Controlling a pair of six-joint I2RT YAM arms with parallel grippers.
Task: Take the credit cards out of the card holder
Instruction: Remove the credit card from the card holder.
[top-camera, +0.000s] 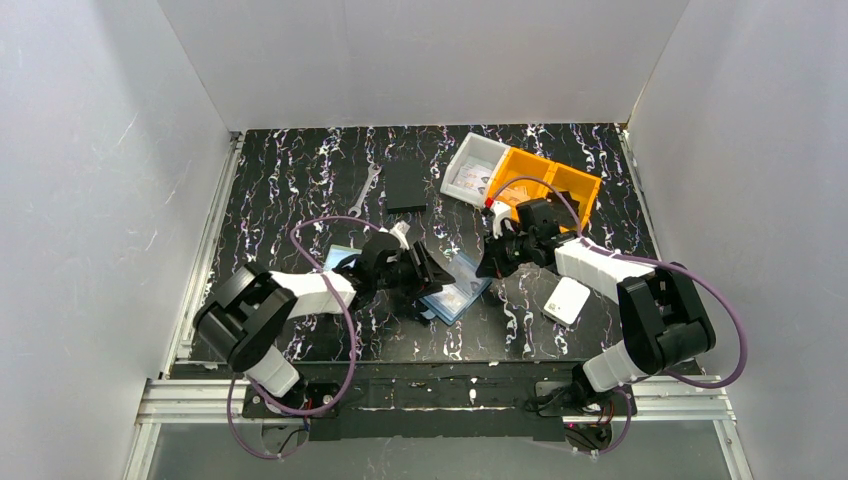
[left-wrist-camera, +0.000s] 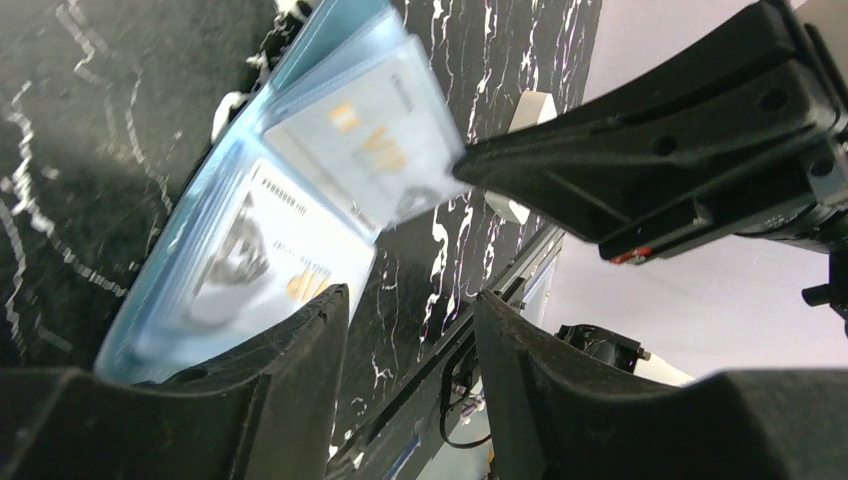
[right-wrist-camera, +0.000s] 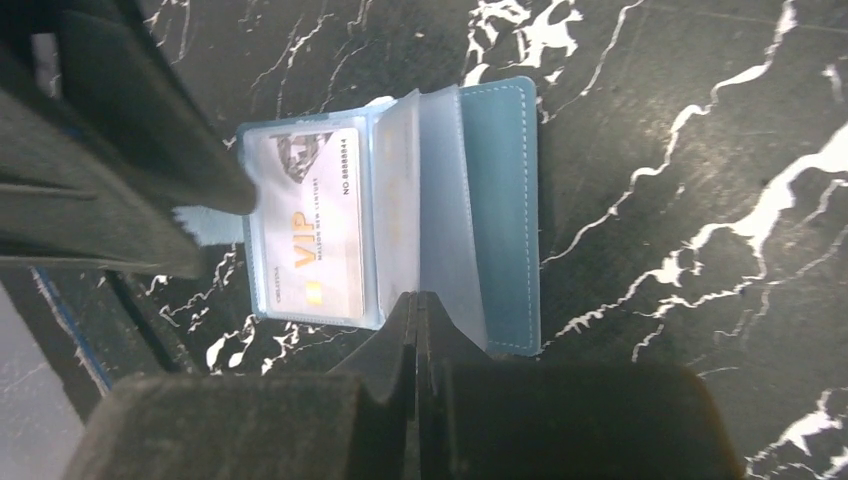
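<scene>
Two credit cards (right-wrist-camera: 310, 235) sat in the clear pockets of the card holder (right-wrist-camera: 505, 200), which lay open on the table (top-camera: 300, 180) between both arms. The left gripper (left-wrist-camera: 410, 298) stood at its edge, jaws apart and empty; the right gripper (right-wrist-camera: 415, 305) was closed, its tip against a clear pocket leaf

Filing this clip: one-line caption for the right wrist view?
Shut right pincer at the clear pockets of the open blue card holder, a VIP card sleeved inside.

Left gripper (left-wrist-camera: 410, 305) jaws parted; right gripper (right-wrist-camera: 416, 325) pinched closed; both reaching inward.
</scene>
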